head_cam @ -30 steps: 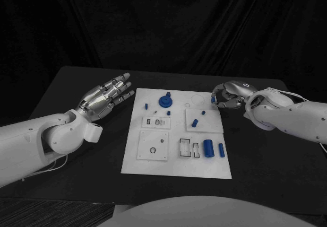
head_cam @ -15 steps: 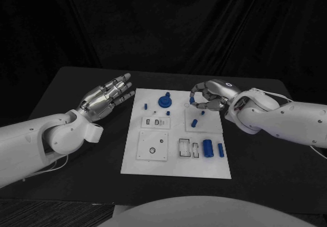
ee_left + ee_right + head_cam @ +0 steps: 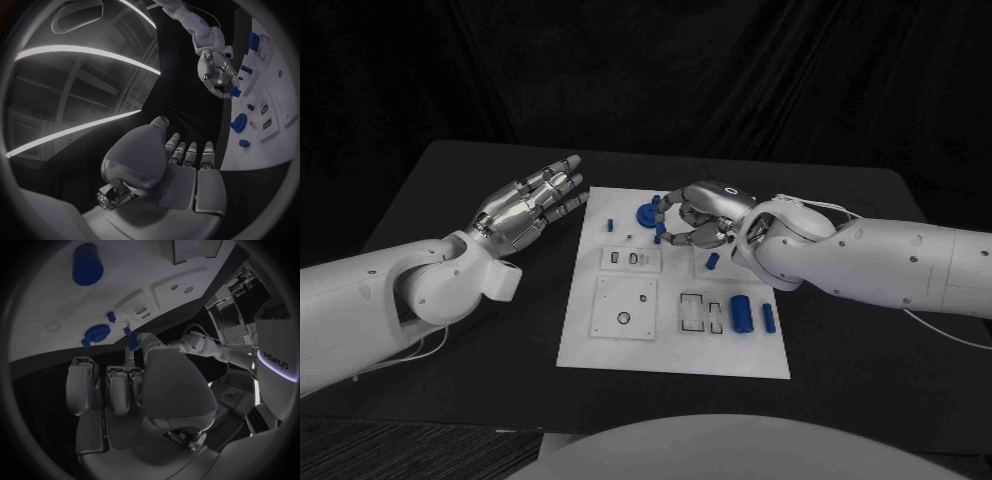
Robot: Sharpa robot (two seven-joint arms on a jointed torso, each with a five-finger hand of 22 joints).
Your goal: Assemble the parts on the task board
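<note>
**Two hands at the task board, one holding a small blue part**

Two white arms reach over the black table (image 3: 473,160). The right hand (image 3: 695,212) hovers over the far middle of the task board (image 3: 678,345), fingers curled inward; a small blue part (image 3: 235,92) is pinched at its fingertips, as the left wrist view and the right wrist view show. Just beside this hand, on its left-arm side, a round blue knob part (image 3: 649,213) stands on the board. A small blue peg (image 3: 610,224) stands farther toward the left hand. Nearer the robot than the right hand, a short blue pin (image 3: 713,261) lies tilted on a raised white square. Further toward the robot, a large blue cylinder (image 3: 741,314) and a slimmer blue cylinder (image 3: 767,317) lie side by side, next to two rectangular recesses (image 3: 692,311) whose contents cannot be told. Another white square (image 3: 626,307) carries a dark round hole.

The left hand (image 3: 528,208) is held off the board's left edge, above the table, fingers extended and apart, holding nothing.
</note>
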